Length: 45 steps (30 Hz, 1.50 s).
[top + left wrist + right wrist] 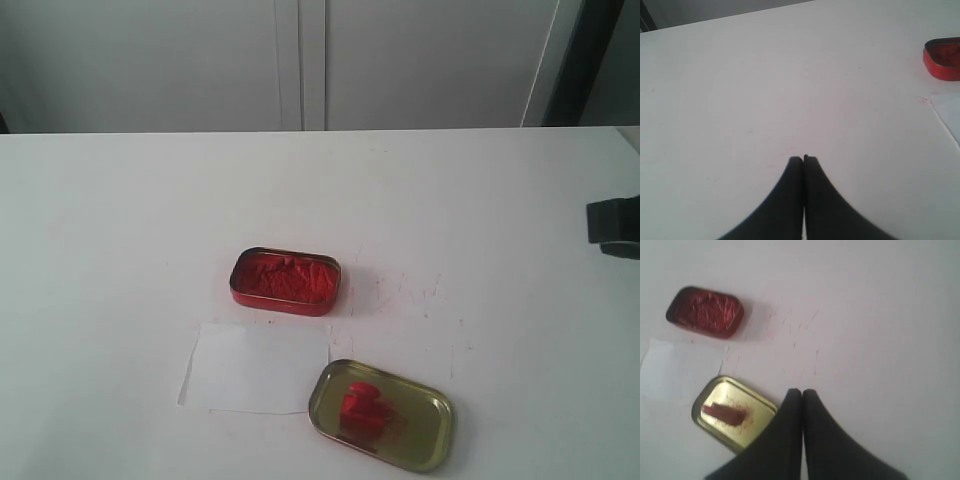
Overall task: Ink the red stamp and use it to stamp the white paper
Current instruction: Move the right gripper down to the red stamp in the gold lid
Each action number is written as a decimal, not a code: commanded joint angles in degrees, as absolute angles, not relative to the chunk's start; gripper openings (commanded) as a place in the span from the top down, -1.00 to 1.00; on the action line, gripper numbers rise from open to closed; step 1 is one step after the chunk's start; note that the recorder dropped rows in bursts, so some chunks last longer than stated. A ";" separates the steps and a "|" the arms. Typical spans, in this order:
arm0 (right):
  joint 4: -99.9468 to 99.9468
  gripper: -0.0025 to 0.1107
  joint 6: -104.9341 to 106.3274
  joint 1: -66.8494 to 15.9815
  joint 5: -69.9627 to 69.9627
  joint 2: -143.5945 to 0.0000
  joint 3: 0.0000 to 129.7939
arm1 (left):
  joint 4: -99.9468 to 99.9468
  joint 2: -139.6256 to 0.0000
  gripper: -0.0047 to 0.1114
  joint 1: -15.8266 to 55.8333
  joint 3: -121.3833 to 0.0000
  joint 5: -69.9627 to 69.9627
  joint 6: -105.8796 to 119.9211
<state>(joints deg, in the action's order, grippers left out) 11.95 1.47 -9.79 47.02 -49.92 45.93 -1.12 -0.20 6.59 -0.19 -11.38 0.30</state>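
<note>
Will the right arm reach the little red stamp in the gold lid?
Probably yes. The small red stamp lies uncovered in the gold-coloured tin lid, and nothing stands between it and the right gripper, though that gripper is shut and must open first.

A white desk (120, 230) flecked with faint red marks is shown. The ink tin (286, 281) is coloured red, its lid (425, 422) gold with red smears, the stamp (362, 402) red, the paper (255, 367) white, the left pincer (803, 159) and right pincer (801, 391) black.

White tabletop (120, 250), pale grey panelled wall (150, 60) behind, dark upright post (585, 60) at right
</note>
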 commanded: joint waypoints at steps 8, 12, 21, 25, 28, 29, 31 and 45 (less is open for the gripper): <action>12.89 0.96 4.24 -15.94 51.42 -56.78 50.88 | -0.96 0.00 0.92 6.45 0.00 -11.20 0.46; 12.89 0.96 4.24 -18.49 51.67 -58.93 50.88 | -0.96 0.00 0.92 6.45 0.00 -11.20 0.46; 13.00 0.96 4.24 -28.44 49.68 -67.94 50.88 | -0.96 0.00 0.92 6.45 0.00 -11.20 0.46; 13.00 0.96 4.24 -33.03 49.33 -73.24 53.12 | -0.96 0.00 0.92 6.45 0.00 -11.20 0.46; 13.00 0.96 4.24 -35.61 49.33 -76.95 55.91 | -0.96 0.00 0.92 6.45 0.00 -11.20 0.46; 12.79 0.96 4.24 -36.76 49.33 -78.33 56.81 | -0.96 0.00 0.92 6.45 0.00 -11.20 0.46; 11.83 0.96 4.34 -38.33 49.33 -80.41 57.95 | -0.96 0.00 0.92 6.45 0.00 -11.20 0.46; 7.71 0.96 18.45 -41.78 48.11 -90.46 59.52 | -0.96 0.00 0.92 6.45 0.00 -11.20 0.46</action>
